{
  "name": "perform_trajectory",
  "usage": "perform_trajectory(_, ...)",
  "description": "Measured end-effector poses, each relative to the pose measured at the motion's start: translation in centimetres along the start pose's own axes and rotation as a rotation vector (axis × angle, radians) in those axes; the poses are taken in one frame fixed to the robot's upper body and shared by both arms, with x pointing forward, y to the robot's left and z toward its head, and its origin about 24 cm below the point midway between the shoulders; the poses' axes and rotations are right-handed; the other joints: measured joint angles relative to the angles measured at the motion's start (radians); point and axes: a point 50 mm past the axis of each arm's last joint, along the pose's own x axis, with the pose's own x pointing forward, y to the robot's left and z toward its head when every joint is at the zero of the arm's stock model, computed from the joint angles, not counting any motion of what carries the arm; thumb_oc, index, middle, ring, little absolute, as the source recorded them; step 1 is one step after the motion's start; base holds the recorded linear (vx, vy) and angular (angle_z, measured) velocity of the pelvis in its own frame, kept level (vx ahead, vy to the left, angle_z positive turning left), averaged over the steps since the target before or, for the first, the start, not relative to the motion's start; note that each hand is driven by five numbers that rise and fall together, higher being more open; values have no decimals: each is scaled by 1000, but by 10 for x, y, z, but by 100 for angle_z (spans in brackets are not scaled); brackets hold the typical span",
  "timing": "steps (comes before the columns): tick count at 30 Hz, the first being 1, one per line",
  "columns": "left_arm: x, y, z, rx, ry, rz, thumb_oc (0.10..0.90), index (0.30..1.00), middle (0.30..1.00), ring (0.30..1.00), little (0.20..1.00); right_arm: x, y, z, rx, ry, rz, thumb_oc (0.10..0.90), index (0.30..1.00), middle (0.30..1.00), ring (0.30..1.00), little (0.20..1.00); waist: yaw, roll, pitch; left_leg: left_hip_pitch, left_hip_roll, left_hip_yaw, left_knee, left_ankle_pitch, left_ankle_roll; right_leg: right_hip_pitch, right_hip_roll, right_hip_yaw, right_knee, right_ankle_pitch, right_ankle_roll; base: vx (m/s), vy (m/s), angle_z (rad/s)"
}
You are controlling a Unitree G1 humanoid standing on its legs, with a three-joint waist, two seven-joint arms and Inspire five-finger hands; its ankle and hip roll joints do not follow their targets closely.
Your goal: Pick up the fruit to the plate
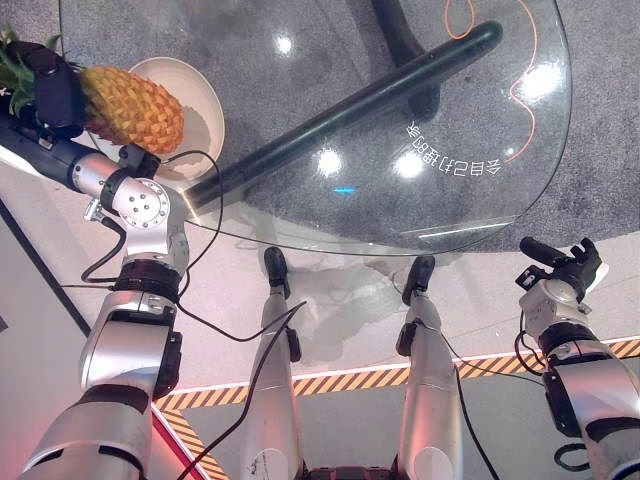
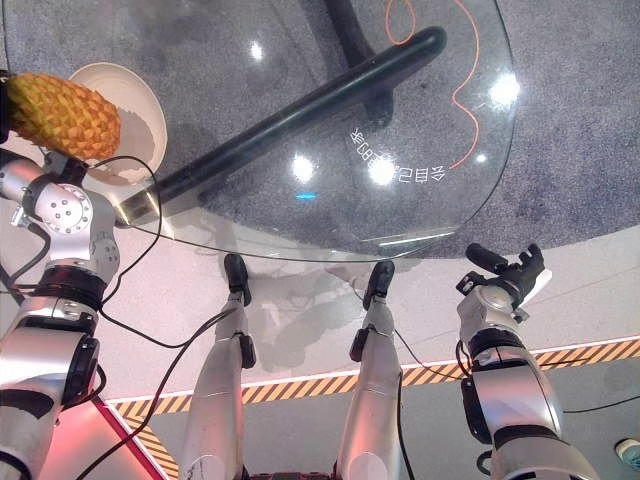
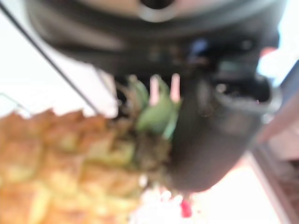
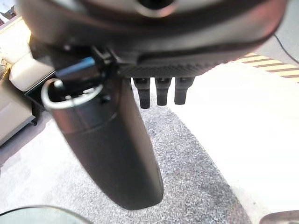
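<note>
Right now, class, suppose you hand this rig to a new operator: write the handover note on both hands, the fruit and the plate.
Left hand: shut on the pineapple, gripped at its leafy crown and held over the white plate on the glass table.
Right hand: idle off the table's near edge, fingers relaxed, holding nothing.
Done: fruit picked up and brought to the plate.
Left: probably lower it, release, withdraw.
</note>
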Motion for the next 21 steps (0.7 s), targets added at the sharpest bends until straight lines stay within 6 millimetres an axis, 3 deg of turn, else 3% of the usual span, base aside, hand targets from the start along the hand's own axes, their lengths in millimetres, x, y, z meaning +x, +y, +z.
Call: perform_trajectory(21,-3,-3,-4,82,-43,-53,100,300,300,300,200,-2,14,12,19,-30,41,800,900,900,900,900,-1,-8,1,-18,1,-7,1,0,-1,-12,2,-6,-2,0,-1,-2,0,0)
